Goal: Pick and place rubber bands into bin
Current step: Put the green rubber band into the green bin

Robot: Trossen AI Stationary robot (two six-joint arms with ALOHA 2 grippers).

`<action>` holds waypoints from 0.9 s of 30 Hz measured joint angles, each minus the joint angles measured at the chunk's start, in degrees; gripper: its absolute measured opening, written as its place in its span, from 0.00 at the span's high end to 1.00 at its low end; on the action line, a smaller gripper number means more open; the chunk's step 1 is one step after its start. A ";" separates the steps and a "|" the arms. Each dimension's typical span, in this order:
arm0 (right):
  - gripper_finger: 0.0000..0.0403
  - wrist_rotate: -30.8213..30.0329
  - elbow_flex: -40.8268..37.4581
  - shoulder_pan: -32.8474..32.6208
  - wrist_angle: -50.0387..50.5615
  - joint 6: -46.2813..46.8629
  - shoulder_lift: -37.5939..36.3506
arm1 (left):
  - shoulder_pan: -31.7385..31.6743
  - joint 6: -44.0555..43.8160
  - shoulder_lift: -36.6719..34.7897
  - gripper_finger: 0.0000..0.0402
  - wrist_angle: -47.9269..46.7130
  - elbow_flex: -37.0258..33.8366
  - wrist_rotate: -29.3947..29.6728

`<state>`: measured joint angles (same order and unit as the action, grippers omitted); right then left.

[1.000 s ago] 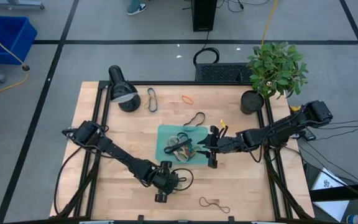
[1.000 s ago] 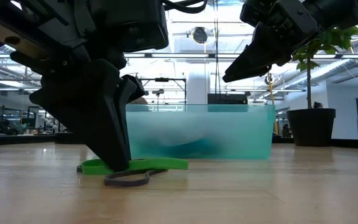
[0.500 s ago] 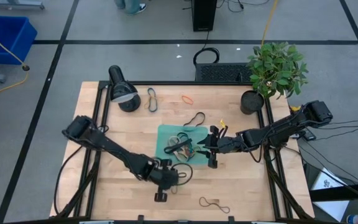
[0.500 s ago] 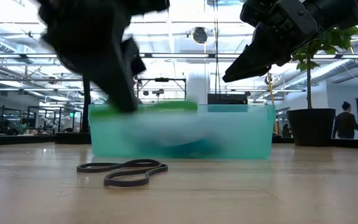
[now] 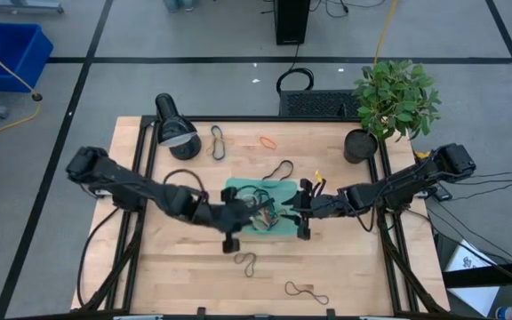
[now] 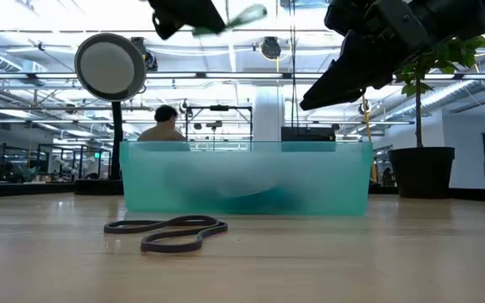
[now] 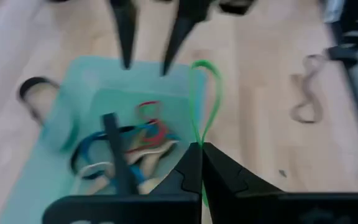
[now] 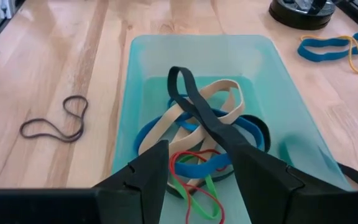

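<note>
Here, left gripper pinched shut on a green rubber band above the teal bin, right gripper spread open, empty, over the bin's opposite edge, several bands inside.

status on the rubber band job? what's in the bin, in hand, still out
Done: several bands, black, blue, tan, red and green, already lie in the bin. In hand: the left gripper has its jaws shut on a green band, held above the bin. The right gripper hovers open over it. Left: a dark band in front of the bin, plus more scattered on the table.
</note>
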<state>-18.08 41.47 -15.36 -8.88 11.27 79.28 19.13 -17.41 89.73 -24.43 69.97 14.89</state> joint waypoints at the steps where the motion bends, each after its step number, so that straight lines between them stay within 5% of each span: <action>1: 0.58 -0.02 0.00 0.11 -0.03 0.00 -0.01 | -0.75 0.59 0.15 0.98 -0.33 0.00 0.03; 15: 0.58 -0.11 -0.02 1.17 0.45 1.06 0.00 | -7.78 4.23 9.73 0.99 -4.54 -0.07 -7.40; 27: 0.58 -0.09 0.00 1.17 0.52 1.11 0.00 | -8.95 4.37 15.96 0.90 -4.28 -0.04 -7.32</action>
<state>-18.17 41.47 -14.20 -8.36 12.38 79.28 10.18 -13.04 105.69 -28.71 69.93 7.56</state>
